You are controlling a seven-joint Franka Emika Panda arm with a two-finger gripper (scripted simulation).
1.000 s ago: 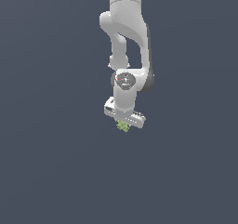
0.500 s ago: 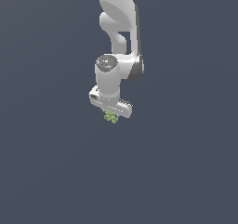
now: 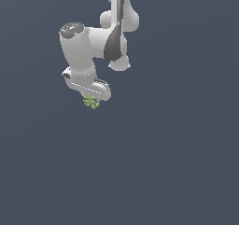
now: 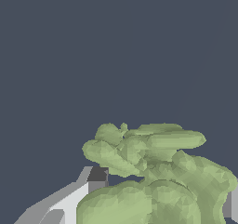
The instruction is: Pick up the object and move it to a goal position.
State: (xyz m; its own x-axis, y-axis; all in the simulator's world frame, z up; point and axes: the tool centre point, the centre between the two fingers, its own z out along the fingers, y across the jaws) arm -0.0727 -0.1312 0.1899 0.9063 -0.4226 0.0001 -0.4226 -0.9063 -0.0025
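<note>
The claw (image 3: 92, 99) is clamped on the object (image 3: 91, 102) — a small bumpy light-green lump that pokes out just below the white hand. Up close from the wrist, the object (image 4: 155, 176) fills the space between the fingers (image 4: 96, 179), one finger on each side of it. Nothing but plain dark blue-grey behind it — no surface edge I can make out.

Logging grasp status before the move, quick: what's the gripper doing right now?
Gripper: closed on the green bumpy object, which sits between its fingers, carried in the air.
</note>
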